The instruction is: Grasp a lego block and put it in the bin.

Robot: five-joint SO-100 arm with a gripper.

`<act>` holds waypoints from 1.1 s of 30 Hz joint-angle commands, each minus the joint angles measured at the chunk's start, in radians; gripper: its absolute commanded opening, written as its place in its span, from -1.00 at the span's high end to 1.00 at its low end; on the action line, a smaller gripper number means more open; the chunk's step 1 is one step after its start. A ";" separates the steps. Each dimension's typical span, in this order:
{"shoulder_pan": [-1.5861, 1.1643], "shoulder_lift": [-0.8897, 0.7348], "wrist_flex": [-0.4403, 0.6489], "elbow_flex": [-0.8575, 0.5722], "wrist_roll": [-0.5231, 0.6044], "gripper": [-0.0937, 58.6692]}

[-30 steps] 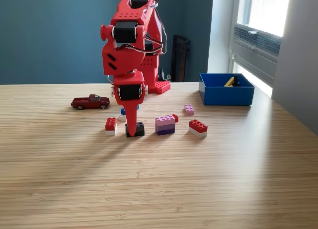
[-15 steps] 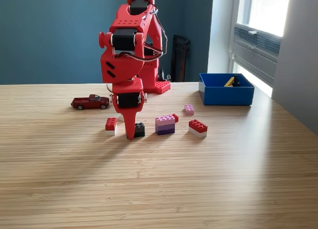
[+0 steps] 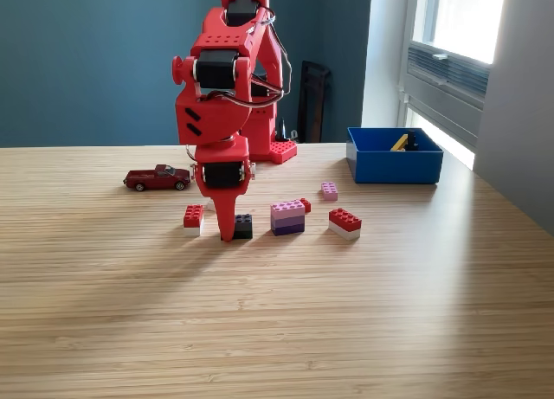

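Gripper [image 3: 228,230]: pointed down at the table [image 3: 277,312]; how far the jaws are open cannot be told, since only one red finger shows.
Black lego block [image 3: 243,226]: touching the finger, on the exterior view's right of it.
Bin [image 3: 395,166]: well apart, far to the exterior view's right.
Hidden: contact behind the finger.

One camera is standing off the arm, low over the near end of the surface [image 3: 277,330]. It is facing the arm [image 3: 227,96] head-on, looking toward the teal wall [image 3: 86,61].

Black lego block [image 3: 243,226] on table; blue bin [image 3: 394,166] far right.
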 commanded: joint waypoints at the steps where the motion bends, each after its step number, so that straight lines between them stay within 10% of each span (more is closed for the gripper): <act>1: -0.046 0.060 0.110 -0.101 0.043 0.99; 17: -0.413 0.529 0.261 -0.064 0.146 0.99; 33: -1.014 0.580 0.316 -0.020 0.247 0.99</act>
